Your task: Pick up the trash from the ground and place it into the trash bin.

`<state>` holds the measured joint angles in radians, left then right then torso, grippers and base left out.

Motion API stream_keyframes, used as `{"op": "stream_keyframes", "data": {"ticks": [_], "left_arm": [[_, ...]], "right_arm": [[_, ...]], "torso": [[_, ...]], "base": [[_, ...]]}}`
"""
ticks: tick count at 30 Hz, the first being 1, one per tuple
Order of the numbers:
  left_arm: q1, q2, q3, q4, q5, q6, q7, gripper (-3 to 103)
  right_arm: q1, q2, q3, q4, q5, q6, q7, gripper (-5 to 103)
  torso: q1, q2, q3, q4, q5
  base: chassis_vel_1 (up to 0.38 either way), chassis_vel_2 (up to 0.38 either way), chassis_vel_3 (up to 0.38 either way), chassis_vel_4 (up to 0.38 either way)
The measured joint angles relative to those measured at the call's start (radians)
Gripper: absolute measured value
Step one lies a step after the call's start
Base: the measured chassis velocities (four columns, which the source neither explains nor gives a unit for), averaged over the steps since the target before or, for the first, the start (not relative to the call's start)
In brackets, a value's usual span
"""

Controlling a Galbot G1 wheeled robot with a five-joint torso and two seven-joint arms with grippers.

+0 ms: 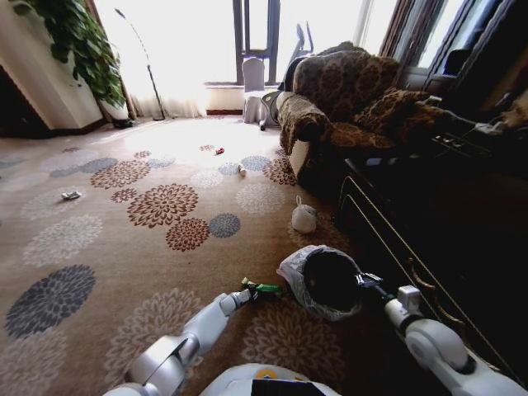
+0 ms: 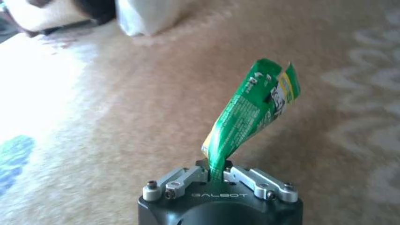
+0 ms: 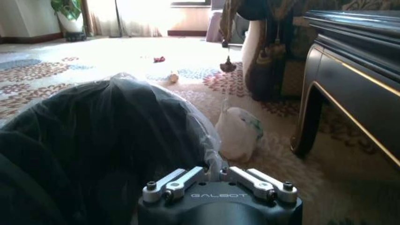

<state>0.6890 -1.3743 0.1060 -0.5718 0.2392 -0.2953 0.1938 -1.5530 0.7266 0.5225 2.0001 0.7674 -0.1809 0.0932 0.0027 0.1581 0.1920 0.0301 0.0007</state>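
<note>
My left gripper [image 2: 216,176] is shut on the bottom end of a flattened green packet [image 2: 253,117], a piece of the trash, which stands up above the carpet. In the head view this packet [image 1: 266,289] hangs just left of the trash bin [image 1: 328,282], a black bucket with a crinkled plastic liner. On the bin's right side, my right gripper [image 1: 364,281] is shut on the rim; the right wrist view shows its fingers [image 3: 181,180] closed on the liner [image 3: 125,89]. A white knotted bag [image 1: 304,219] lies beyond the bin.
More litter lies farther off: a small bottle [image 1: 242,171], a red scrap [image 1: 219,151] and a white scrap [image 1: 71,195]. A dark cabinet [image 1: 429,223] runs along the right, with a patterned armchair [image 1: 346,99] behind it. Open carpet stretches to the left.
</note>
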Motion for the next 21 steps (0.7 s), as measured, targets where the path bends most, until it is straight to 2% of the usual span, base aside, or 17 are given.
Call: {"op": "stream_keyframes", "data": {"ticks": [1,2,5,6,9,10,13,16,18,19,21], "left_arm": [[0.015,0.019,-0.019,-0.041,-0.049,-0.011,0.01,5],[0.015,0.019,-0.019,-0.041,-0.049,-0.011,0.01,5],[0.066,0.066,-0.06,-0.172,-0.218,-0.02,0.037,0],[0.066,0.066,-0.06,-0.172,-0.218,-0.02,0.037,0],[0.116,0.106,-0.089,-0.293,-0.322,-0.017,0.07,0],[0.116,0.106,-0.089,-0.293,-0.322,-0.017,0.07,0],[0.16,0.14,-0.138,-0.409,-0.394,0.016,0.074,0],[0.174,0.147,-0.171,-0.45,-0.418,0.031,0.064,0],[0.198,0.165,-0.21,-0.537,-0.486,0.059,0.038,0],[0.198,0.165,-0.21,-0.537,-0.486,0.059,0.038,0],[0.205,0.186,-0.215,-0.622,-0.561,0.092,0.02,0]], "right_arm": [[0.03,0.006,-0.034,-0.004,0.0,-0.001,0.003,2],[0.03,0.006,-0.034,-0.004,0.0,-0.001,0.003,2],[0.097,0.026,-0.118,-0.021,-0.008,-0.009,0.03,2],[0.097,0.026,-0.118,-0.021,-0.008,-0.009,0.03,2],[0.131,0.04,-0.165,-0.036,-0.017,-0.028,0.065,2],[0.131,0.04,-0.165,-0.036,-0.017,-0.028,0.065,2],[0.147,0.054,-0.19,-0.04,-0.019,-0.042,0.086,2],[0.154,0.063,-0.197,-0.044,-0.026,-0.046,0.093,2],[0.155,0.081,-0.202,-0.043,-0.047,-0.058,0.114,2],[0.155,0.081,-0.202,-0.043,-0.047,-0.058,0.114,2],[0.144,0.089,-0.195,-0.031,-0.072,-0.069,0.134,2]], "torso": [[0.0,0.0,0.0,-0.0011,-0.0011],[0.0,0.0,0.0,-0.0011,-0.0011],[0.0,0.0,0.0,-0.0012,-0.0006],[0.0,0.0,0.0,-0.0012,-0.0006],[0.0,0.0,0.0,-0.0012,-0.0009],[0.0,0.0,0.0,-0.0012,-0.0009],[0.0,0.0,0.0,-0.0014,-0.0012],[0.0,0.0,0.0,-0.0012,-0.001],[0.0,0.0,0.0,-0.0008,-0.0005],[0.0,0.0,0.0,-0.0008,-0.0005],[0.0,0.0,0.0,-0.0013,-0.001]], "base": [[0.0,0.0,0.0,0.0],[0.0,0.0,0.0,0.0],[0.0,0.0,0.0,0.0],[0.0,0.0,0.0,0.0],[0.0,0.0,0.0,0.0],[0.0,0.0,0.0,0.0],[0.0,0.0,0.0,0.0],[0.0,0.0,0.0,0.0],[0.0,0.0,0.0,0.0],[0.0,0.0,0.0,0.0],[0.0,0.0,0.0,0.0]]}}
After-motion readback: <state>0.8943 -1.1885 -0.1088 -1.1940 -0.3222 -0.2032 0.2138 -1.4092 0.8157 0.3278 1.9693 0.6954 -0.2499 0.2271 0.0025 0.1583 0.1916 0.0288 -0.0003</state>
